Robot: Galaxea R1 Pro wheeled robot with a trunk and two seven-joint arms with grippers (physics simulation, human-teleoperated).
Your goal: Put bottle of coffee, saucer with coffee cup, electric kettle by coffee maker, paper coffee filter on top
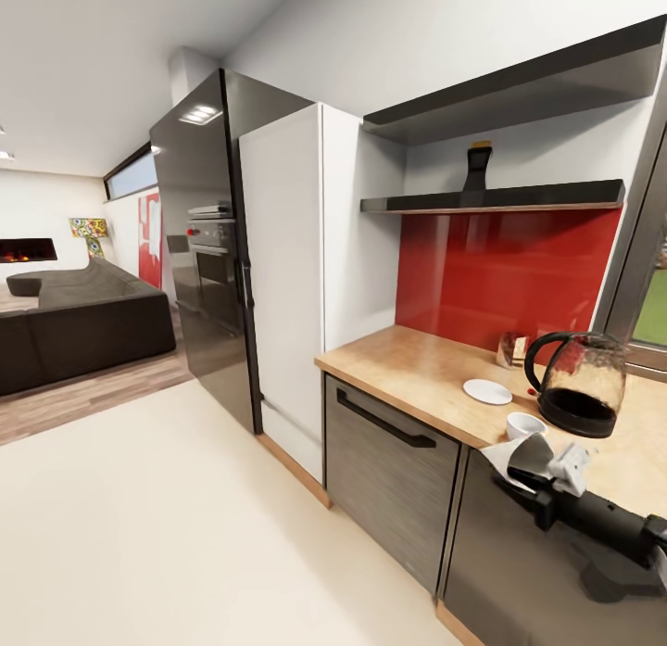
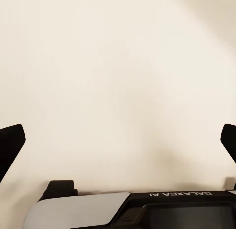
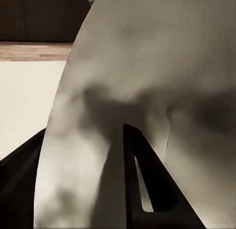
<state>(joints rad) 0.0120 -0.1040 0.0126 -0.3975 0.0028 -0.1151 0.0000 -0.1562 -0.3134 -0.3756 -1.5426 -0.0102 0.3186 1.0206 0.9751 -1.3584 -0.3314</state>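
Right gripper jaws hold thin white paper cone filter; left gripper jaws wide, empty. Clear glass kettle, flat white saucer, white cup on light-wood tabletop; filter placement, cup-on-saucer left.

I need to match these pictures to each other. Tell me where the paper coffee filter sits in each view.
Head view: the paper coffee filter is at lower right, held in the right pincer, in front of the coffee cup.
Left wrist view: not in this picture; open left pincer over pale floor.
Right wrist view: the filter spreads across most of the frame, close up.
Shared landmark: the right pincer's dark finger.
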